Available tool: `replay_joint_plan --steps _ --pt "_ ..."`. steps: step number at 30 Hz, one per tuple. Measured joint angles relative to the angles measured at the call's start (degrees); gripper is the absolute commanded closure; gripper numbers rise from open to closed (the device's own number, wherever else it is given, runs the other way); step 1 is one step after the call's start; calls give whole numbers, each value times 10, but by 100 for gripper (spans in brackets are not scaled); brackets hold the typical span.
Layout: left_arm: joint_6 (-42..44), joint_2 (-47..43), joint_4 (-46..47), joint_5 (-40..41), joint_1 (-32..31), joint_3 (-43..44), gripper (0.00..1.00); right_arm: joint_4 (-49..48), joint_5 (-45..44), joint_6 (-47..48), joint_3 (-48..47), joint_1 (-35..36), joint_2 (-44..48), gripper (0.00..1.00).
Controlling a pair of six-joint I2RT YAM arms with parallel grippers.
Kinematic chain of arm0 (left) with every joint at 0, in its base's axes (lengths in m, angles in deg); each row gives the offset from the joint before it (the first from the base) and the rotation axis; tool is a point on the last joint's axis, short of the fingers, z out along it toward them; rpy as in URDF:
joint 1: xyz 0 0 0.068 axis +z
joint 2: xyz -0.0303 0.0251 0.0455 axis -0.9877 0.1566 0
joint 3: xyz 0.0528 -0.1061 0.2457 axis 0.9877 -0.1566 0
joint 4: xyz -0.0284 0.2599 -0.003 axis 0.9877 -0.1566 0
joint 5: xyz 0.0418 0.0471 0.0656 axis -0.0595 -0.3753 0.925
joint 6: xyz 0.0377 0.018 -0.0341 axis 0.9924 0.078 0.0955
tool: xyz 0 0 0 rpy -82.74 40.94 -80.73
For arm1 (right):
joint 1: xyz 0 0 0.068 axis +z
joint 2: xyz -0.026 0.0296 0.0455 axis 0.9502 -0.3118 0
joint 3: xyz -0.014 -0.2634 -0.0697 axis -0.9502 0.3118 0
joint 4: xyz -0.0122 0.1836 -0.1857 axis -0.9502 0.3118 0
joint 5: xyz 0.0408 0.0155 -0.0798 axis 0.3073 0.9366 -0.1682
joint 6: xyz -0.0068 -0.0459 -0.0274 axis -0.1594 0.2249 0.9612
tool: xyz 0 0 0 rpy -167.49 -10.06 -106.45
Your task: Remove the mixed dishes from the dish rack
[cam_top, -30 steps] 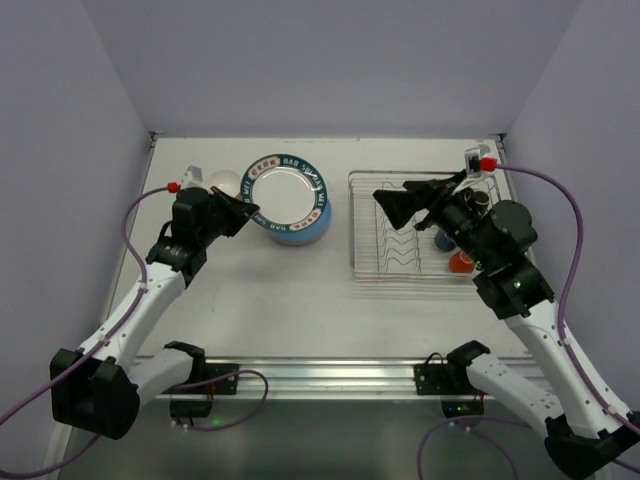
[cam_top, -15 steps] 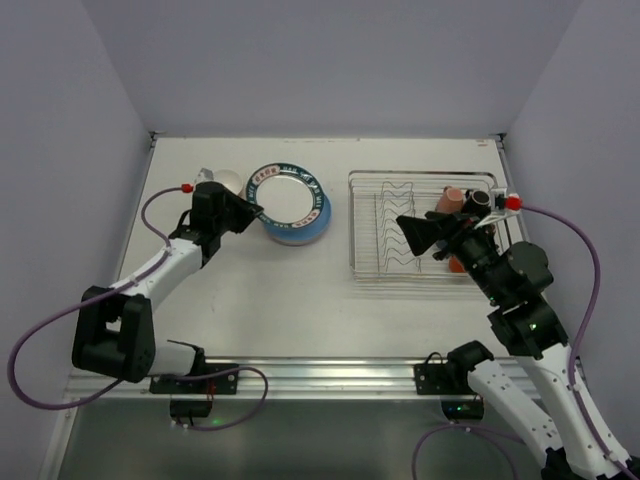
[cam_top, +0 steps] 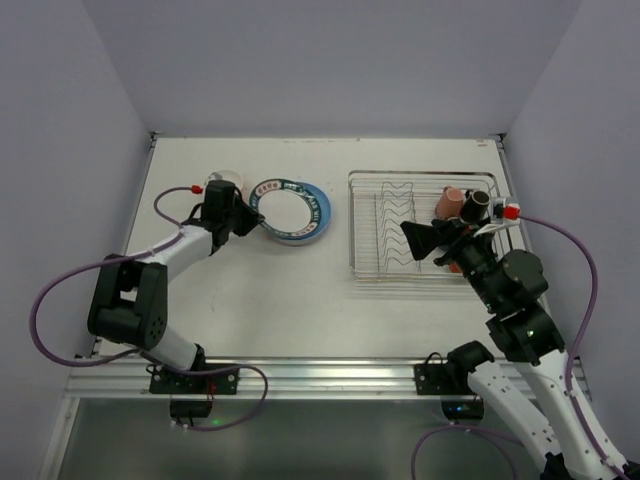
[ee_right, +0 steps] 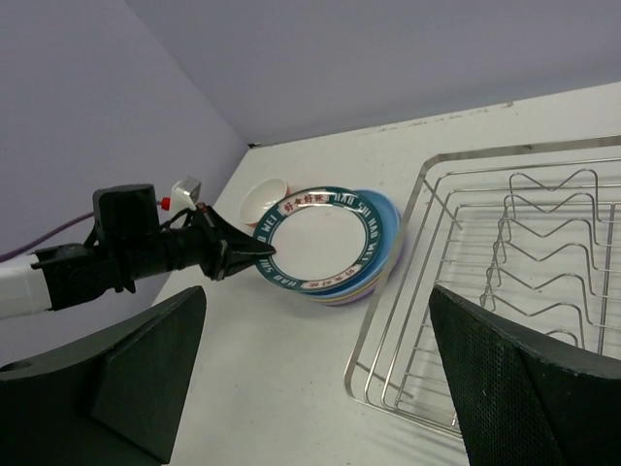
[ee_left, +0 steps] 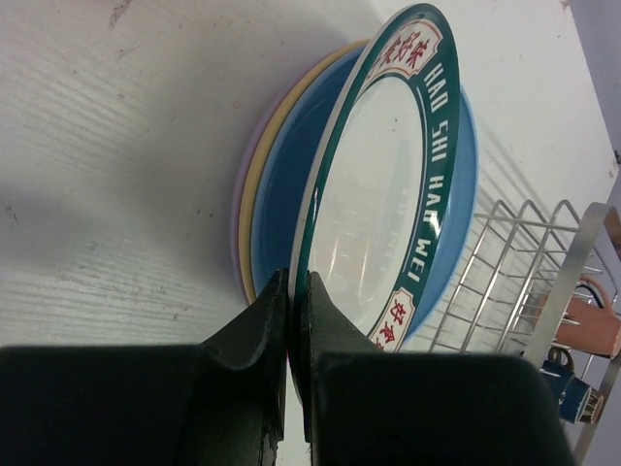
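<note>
On the off-white counter [cam_top: 300, 300], left of the rectangular silver wire dish rack [cam_top: 352, 230], near it but not touching: a stack of round plates. From the bottom up, as seen from the left wrist: lilac plate [ee_left: 235, 218], yellow plate [ee_left: 248, 209], blue plate [ee_left: 281, 184]. On top, a white round plate with a dark green lettered rim [ee_left: 374, 204], slightly tilted, near edge raised clear of the stack, far edge down inside the blue plate.

Clamped on that raised edge: the left claw [ee_left: 292, 296], black fingers pressed together with only the thin rim between them. Left arm stretched low across the counter toward the stack.

Beside the stack, toward the far left corner of the counter and close behind the left wrist: a small round bowl with a white inside [ee_right: 260, 199], upright, outer colour hard to tell.

Above the zigzag dividers of the rack, toward its right half: the right claw [cam_top: 425, 240], fingers spread wide apart, nothing between them, hanging over the wires without visible contact.

In the right-hand part of the rack: a salmon-pink mug [cam_top: 452, 199] just beside a dark mug [cam_top: 474, 203]. Nearer the front, a small orange-red piece [cam_top: 457, 264], mostly hidden by the right arm, kind not clear. At the edge of the left wrist view, low inside the rack: a small blue mug [ee_left: 568, 396].
</note>
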Motion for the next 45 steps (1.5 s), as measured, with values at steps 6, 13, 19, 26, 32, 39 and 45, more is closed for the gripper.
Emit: replay_joint_plan --steps 6,13,19,26,32,39,45 --pt "2 34 6 -9 -4 14 88 0 0 3 4 0 0 1" --pt "13 34 8 -8 -17 19 58 -2 1 6 9 0 0 1" --pt "26 43 -14 3 -38 45 56 -3 1 6 12 0 0 1" --pt "50 66 -56 20 -49 78 32 -3 2 7 12 0 0 1" --pt "66 69 -81 37 -56 79 14 -4 4 8 12 0 0 1" --pt "83 80 -107 55 -67 101 13 -4 5 8 12 0 -1 1" --pt "100 98 -125 69 -75 148 18 -5 6 8 15 0 -1 1"
